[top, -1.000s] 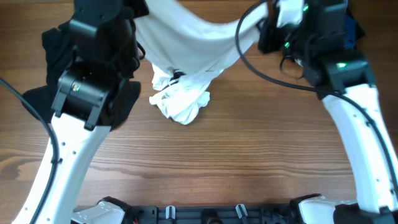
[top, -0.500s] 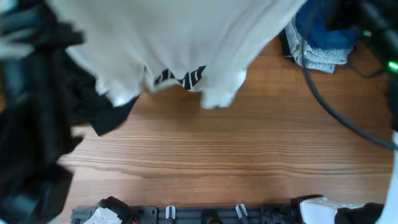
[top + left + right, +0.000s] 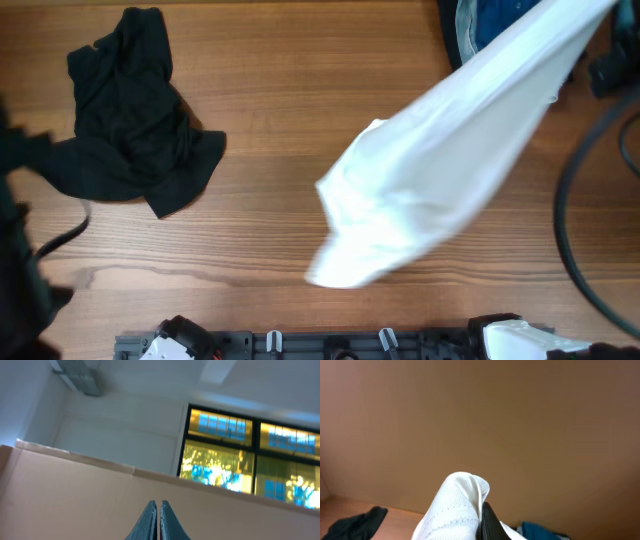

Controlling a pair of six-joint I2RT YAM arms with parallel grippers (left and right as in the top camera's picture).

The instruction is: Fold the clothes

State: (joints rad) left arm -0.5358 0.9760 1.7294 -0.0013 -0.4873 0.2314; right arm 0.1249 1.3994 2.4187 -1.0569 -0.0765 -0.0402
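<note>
A white garment point(image 3: 440, 180) hangs in the air, stretched from the upper right corner down to the table's front middle, blurred by motion. My right gripper point(image 3: 482, 510) is shut on its white knit fabric point(image 3: 455, 510); the gripper itself lies past the overhead view's right edge. My left gripper point(image 3: 158, 507) is shut and empty, pointing up at a wall and windows; only a dark blur of its arm point(image 3: 15, 260) shows at the overhead view's left edge. A crumpled black garment point(image 3: 130, 120) lies on the table at the back left.
A pile of blue denim clothes point(image 3: 490, 25) lies at the back right, partly behind the white garment; it also shows in the right wrist view point(image 3: 540, 531). A black cable point(image 3: 570, 220) loops at the right. The wooden table point(image 3: 250, 150) spans the view.
The white garment was spread across the back between both arms; now it hangs from the right gripper alone, swung right and forward. The left arm has pulled away left.
</note>
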